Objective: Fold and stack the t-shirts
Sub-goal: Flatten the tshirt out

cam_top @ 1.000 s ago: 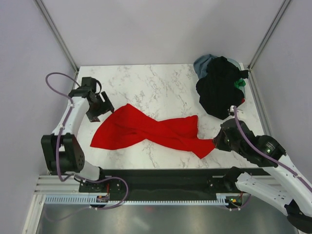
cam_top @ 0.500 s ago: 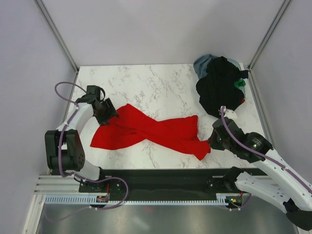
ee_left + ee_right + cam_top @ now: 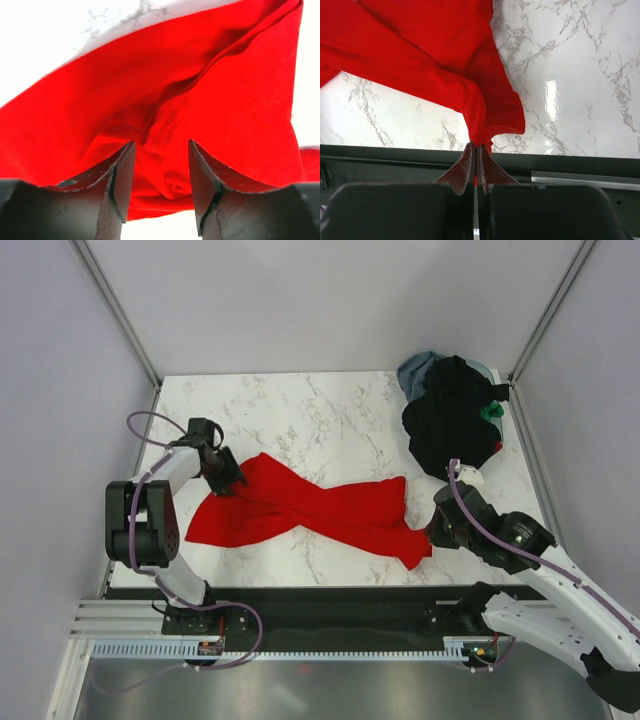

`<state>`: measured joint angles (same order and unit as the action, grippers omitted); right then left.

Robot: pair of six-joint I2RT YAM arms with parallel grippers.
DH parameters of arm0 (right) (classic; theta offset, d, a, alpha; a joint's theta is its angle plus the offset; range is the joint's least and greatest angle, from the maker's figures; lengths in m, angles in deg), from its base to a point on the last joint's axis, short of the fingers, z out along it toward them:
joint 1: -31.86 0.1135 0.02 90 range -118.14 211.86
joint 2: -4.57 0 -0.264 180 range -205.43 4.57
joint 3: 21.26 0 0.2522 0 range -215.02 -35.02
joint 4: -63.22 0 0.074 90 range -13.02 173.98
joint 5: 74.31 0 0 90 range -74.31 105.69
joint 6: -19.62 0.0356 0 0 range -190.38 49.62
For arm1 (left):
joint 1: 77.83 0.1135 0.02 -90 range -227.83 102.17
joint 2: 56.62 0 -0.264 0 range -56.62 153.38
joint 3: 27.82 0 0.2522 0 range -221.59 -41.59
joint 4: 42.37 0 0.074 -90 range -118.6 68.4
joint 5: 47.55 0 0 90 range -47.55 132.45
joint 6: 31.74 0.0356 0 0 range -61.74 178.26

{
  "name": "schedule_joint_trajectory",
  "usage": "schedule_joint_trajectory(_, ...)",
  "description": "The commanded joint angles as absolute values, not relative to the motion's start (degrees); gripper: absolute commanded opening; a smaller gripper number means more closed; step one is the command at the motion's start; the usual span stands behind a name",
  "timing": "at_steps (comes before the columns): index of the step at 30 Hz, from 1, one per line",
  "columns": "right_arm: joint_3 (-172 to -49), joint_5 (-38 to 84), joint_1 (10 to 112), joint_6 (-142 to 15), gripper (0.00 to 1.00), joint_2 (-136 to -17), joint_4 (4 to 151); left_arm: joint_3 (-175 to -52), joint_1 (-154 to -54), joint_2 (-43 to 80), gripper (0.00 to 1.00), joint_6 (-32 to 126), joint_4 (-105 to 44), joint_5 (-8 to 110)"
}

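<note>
A bright red t-shirt (image 3: pixel 310 508) lies twisted and stretched across the middle of the marble table (image 3: pixel 330 410). My left gripper (image 3: pixel 222 480) is open at the shirt's far left edge, its jaws either side of a bunched fold of red cloth (image 3: pixel 165 165). My right gripper (image 3: pixel 432 535) is shut on the shirt's near right corner (image 3: pixel 490 125), the cloth pinched between its tips near the table's front edge. A heap of black (image 3: pixel 450 425), grey-blue (image 3: pixel 415 370) and green (image 3: pixel 490 412) shirts lies at the far right corner.
The table's dark front rail (image 3: pixel 395 160) runs just below my right gripper. Grey walls (image 3: pixel 60 390) close in both sides and the back. A purple cable (image 3: pixel 150 425) loops from my left arm.
My left gripper has swung in and down from the table's left side onto the shirt's left edge. My right gripper has shifted slightly left, still holding the shirt's corner.
</note>
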<state>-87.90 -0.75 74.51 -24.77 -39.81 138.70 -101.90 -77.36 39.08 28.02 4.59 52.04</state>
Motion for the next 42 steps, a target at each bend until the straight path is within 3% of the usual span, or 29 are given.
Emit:
schedule_joint_trajectory(1, -87.93, -1.80, 74.75, -25.55, 0.00, -39.99, 137.37, -102.41, -78.88, 40.41, 0.53, 26.27, 1.90, 52.74)
schedule_joint_trajectory(5, -87.84, -1.97, 74.75, -25.73, 0.00, -40.17, 137.37, -102.49, -79.23, 41.29, 0.40, 25.92, 1.45, 53.00)
schedule_joint_trajectory(11, -87.58, -2.15, 74.75, -25.64, 0.00, -40.08, 137.37, -102.67, -79.32, 41.03, 0.08, 26.18, 1.28, 53.35)
schedule_joint_trajectory(13, -87.67, -2.06, 74.75, -25.55, 0.00, -39.99, 137.37, -102.58, -79.32, 40.68, 0.02, 26.27, 1.19, 53.26)
schedule_joint_trajectory(22, -89.77, -2.76, 74.75, -25.90, 0.00, -40.16, 138.15, -103.02, -79.32, 35.32, 0.02, 26.97, 2.68, 53.26)
schedule_joint_trajectory(28, -96.88, -1.71, 74.66, -31.86, 0.00, -42.36, 136.67, -108.46, -79.24, 24.52, 0.02, 27.76, 8.30, 55.98)
schedule_joint_trajectory(36, -121.22, -1.89, 74.75, -42.94, 0.00, -47.37, 136.75, -121.89, -79.24, 2.22, 0.02, 24.60, 19.81, 53.27)
schedule_joint_trajectory(42, -139.15, 2.76, 74.66, -50.06, 0.00, -48.34, 135.44, -138.30, -79.24, -5.29, 0.02, 26.17, 26.85, 50.01)
